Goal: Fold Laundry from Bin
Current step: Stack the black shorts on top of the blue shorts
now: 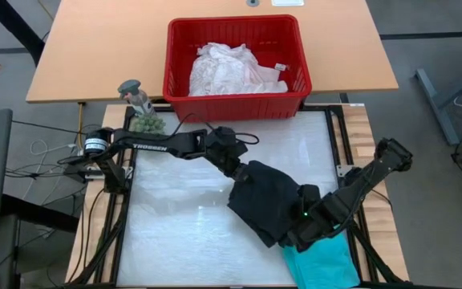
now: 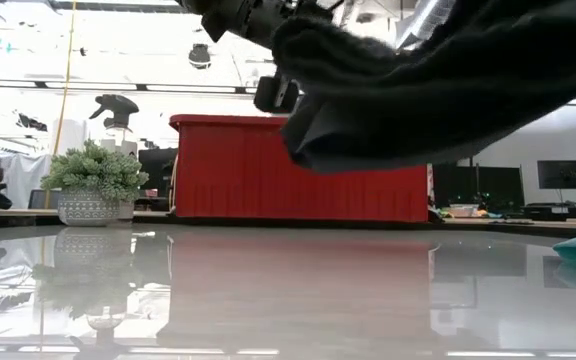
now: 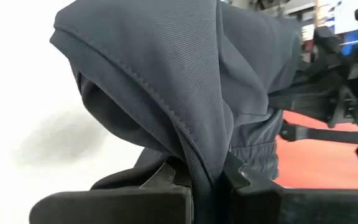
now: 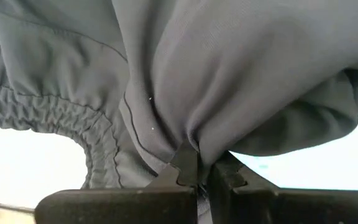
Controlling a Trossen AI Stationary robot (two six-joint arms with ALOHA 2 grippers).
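Nearest, the teal garment (image 1: 323,266) lies at the front edge of the surface (image 1: 175,233). Just behind it the right hand (image 4: 194,177) is clenched on one edge of the black garment (image 1: 275,201); the left hand (image 3: 207,180) grips the opposite edge, holding it clear of the surface. This looks like the stacking step: next, I judge, lay the folded cloth on the teal garment. Farthest, white laundry (image 1: 231,71) waits in the red bin (image 1: 235,104).

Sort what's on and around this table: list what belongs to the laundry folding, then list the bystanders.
Job: black garment, held aloft by left gripper and right gripper; teal garment; white laundry; red bin.
Bystanders: potted plant; spray bottle.
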